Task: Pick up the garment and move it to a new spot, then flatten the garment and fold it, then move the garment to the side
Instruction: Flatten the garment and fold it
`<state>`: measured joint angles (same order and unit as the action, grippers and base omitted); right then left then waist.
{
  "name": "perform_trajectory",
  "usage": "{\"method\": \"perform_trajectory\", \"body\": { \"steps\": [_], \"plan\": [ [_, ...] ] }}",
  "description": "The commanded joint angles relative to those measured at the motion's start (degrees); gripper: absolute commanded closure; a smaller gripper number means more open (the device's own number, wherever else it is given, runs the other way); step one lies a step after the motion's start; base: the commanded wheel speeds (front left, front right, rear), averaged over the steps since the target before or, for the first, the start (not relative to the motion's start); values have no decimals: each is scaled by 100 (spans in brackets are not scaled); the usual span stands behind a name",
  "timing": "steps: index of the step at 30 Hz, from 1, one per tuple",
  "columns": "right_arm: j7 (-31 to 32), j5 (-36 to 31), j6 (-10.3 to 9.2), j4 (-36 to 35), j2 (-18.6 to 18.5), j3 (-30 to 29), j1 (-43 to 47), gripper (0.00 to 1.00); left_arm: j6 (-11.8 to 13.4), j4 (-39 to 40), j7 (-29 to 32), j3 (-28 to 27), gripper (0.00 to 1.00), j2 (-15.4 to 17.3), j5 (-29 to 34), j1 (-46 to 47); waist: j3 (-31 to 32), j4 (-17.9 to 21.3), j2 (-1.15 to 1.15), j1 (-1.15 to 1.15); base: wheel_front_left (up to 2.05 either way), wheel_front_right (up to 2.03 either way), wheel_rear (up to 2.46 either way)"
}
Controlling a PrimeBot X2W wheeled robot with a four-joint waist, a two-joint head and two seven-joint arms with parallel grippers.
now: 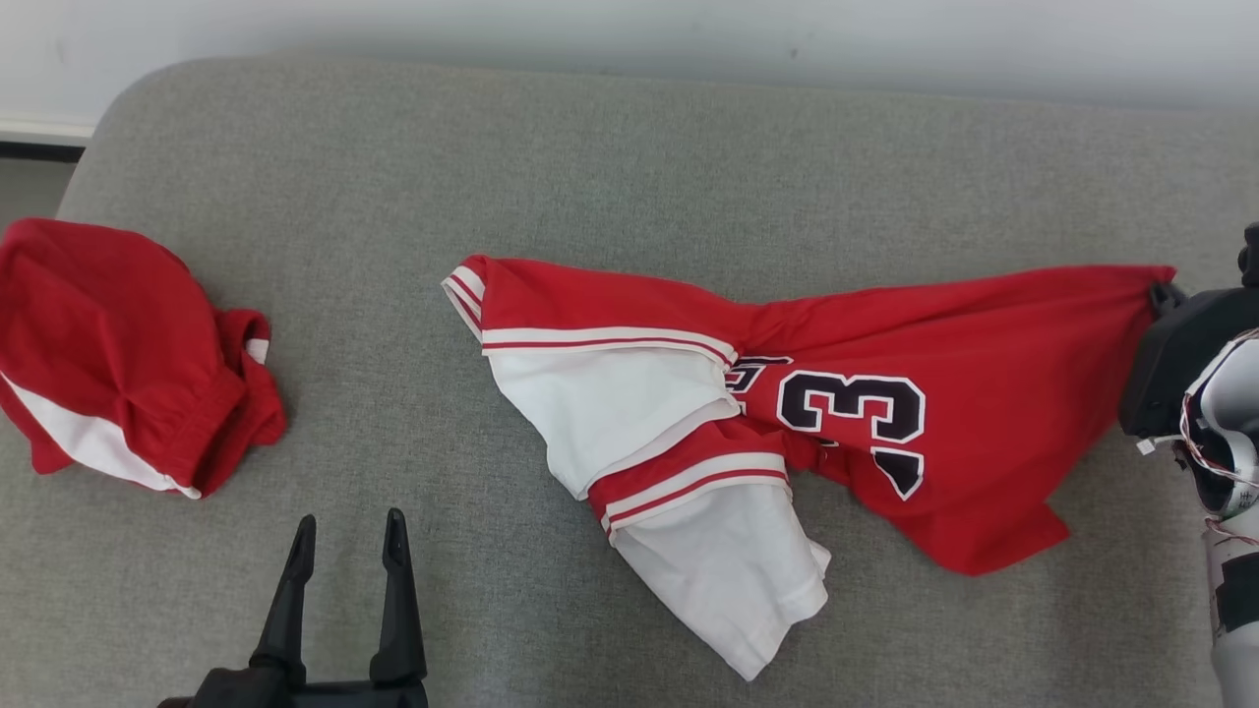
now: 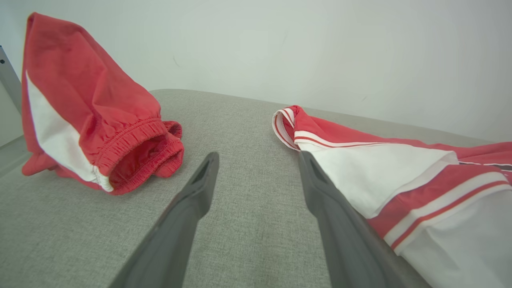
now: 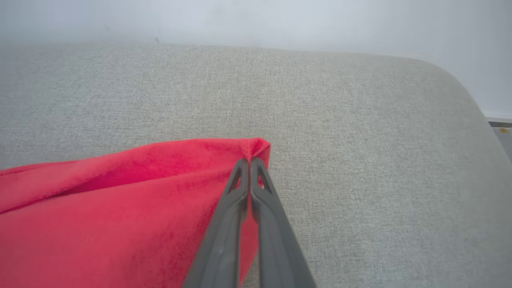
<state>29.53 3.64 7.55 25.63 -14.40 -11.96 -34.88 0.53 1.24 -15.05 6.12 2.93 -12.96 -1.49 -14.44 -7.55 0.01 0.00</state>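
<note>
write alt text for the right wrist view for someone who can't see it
The right hand, its two dark fingers shut, pinches a corner of a red garment lying on a grey fabric cushion. A pale wall rises behind the cushion.

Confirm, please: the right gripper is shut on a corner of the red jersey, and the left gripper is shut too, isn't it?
Not quite: the left gripper is open, fingers well apart, as the left wrist view shows. The right gripper is indeed shut on a corner of the red jersey.
</note>
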Motion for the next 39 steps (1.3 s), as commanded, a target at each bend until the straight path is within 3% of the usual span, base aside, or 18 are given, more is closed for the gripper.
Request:
{"method": "perform_trajectory", "body": {
  "steps": [1, 5, 9, 14, 21, 25, 39],
  "plan": [
    [-115, -8, -12, -41, -79, 45, -20, 100, 23, -11, -19, 8, 0, -6, -26, -63, 105, 25, -1, 0, 0, 0, 0],
    [-385, 276, -12, -365, -186, 314, 226, 100, 44, -47, -19, 20, 0, -4, -53, -141, 319, 36, -1, 0, 0, 0, 0],
    [-252, 626, -12, -1210, -244, 450, 972, 100, 88, -28, -19, -55, 0, -5, -90, -266, 495, 112, -1, 0, 0, 0, 0],
    [-59, 715, -12, -2738, -34, 397, 2473, 100, 124, 27, -19, -261, 0, -5, -121, -431, 591, 380, -1, 0, 0, 0, 0],
    [-84, 621, -12, -3478, 263, 745, 3576, 100, 72, 51, -19, -417, 0, -5, -64, -339, 575, 606, -1, 0, 0, 0, 0],
    [-50, 468, -12, -3405, 334, 822, 3989, 100, 70, 38, -19, -478, 0, -5, -53, -300, 569, 707, -1, 0, 0, 0, 0],
    [-162, 118, -12, -1906, 151, 896, 4009, 100, 41, -29, -19, -500, 0, -5, -38, -232, 614, 712, -1, 0, 0, 0, 0]
  ]
}}
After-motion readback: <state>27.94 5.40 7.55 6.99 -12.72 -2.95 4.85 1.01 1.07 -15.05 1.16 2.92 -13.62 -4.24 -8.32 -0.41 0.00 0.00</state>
